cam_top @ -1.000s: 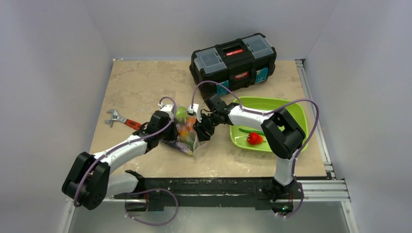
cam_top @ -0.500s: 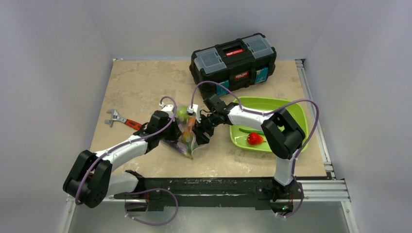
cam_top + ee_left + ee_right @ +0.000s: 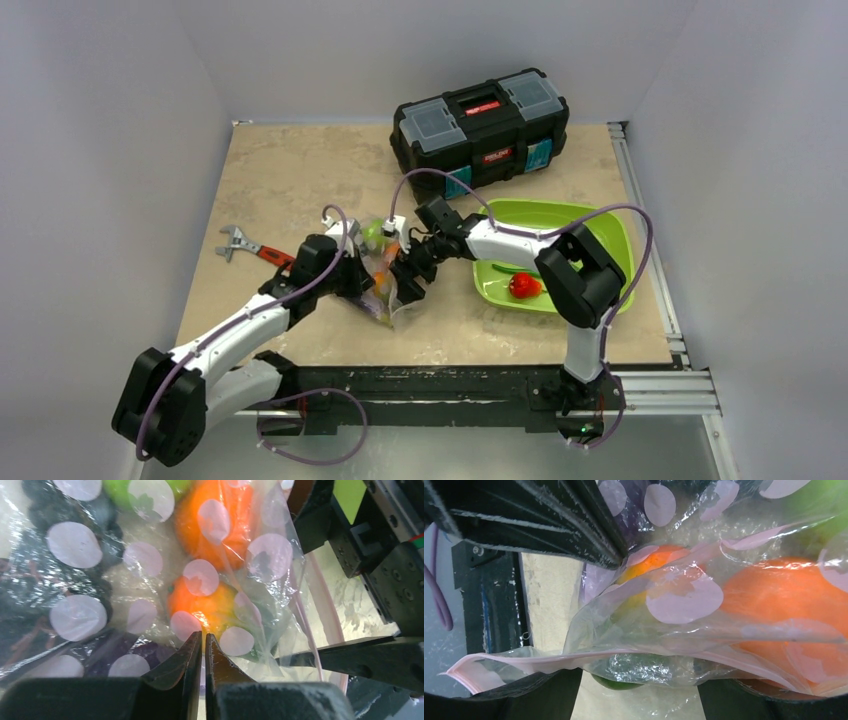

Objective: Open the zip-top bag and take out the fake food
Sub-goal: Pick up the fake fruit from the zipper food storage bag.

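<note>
The clear zip-top bag (image 3: pixel 386 280) lies between my two grippers, left of the tray. Inside it I see an orange (image 3: pixel 220 515), an orange-green mango (image 3: pixel 202 605), a green apple (image 3: pixel 120 490) and dark grapes (image 3: pixel 40 525). My left gripper (image 3: pixel 204 639) is shut, pinching the bag's film just below the mango. My right gripper (image 3: pixel 639 685) is open, its fingers spread wide at the bag's mouth, and the pinkish zip strip (image 3: pixel 524 661) runs across between them. A green piece (image 3: pixel 624 684) shows under the strip. A red pepper (image 3: pixel 523 286) and a green bean (image 3: pixel 515 269) lie in the tray.
A lime-green tray (image 3: pixel 590 225) sits right of the bag. A black toolbox (image 3: pixel 480 120) stands at the back. A red-handled wrench (image 3: pixel 250 248) lies left of my left arm.
My left arm has shifted only slightly, and the bag has stayed in about the same place. My right gripper has opened wider, staying at the bag's mouth.
</note>
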Available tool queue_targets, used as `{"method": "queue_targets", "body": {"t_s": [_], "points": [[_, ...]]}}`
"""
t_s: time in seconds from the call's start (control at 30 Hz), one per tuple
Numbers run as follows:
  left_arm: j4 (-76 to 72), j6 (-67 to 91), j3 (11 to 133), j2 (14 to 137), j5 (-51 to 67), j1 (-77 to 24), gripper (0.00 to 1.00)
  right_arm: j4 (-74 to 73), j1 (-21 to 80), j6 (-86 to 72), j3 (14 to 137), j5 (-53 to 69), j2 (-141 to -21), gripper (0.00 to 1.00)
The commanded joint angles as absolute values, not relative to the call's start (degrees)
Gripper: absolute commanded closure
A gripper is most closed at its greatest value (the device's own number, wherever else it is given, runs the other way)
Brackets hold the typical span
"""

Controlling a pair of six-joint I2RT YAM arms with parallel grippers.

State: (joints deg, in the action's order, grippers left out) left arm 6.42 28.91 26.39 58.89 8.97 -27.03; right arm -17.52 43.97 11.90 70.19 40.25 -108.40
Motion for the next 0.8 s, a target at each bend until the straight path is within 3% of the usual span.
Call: {"method": "queue_targets", "body": {"t_s": [0.0, 0.33, 0.67, 0.77], "points": [[6.28, 30.56, 25.14, 58.90, 13.63, -27.07, 0.94, -15.19, 46.31, 9.98, 72.22, 35.87, -109.33, 0.17], [1.79, 31.53, 23.38, 64.94, 14.91, -27.07, 0.95, -14.42, 52.11, 12.76, 73.52, 22.26, -112.42, 0.20], [7.71, 30.28, 22.42, 56.54, 10.14, -27.07, 0.93, -16.45, 51.94, 18.36, 72.83, 24.22, -105.73, 0.82], [9.76, 30.45, 22.24, 52.49, 9.32, -27.05, 0.90, -18.73, 51.59, 21.72, 72.74, 27.11, -102.73, 0.90]]}}
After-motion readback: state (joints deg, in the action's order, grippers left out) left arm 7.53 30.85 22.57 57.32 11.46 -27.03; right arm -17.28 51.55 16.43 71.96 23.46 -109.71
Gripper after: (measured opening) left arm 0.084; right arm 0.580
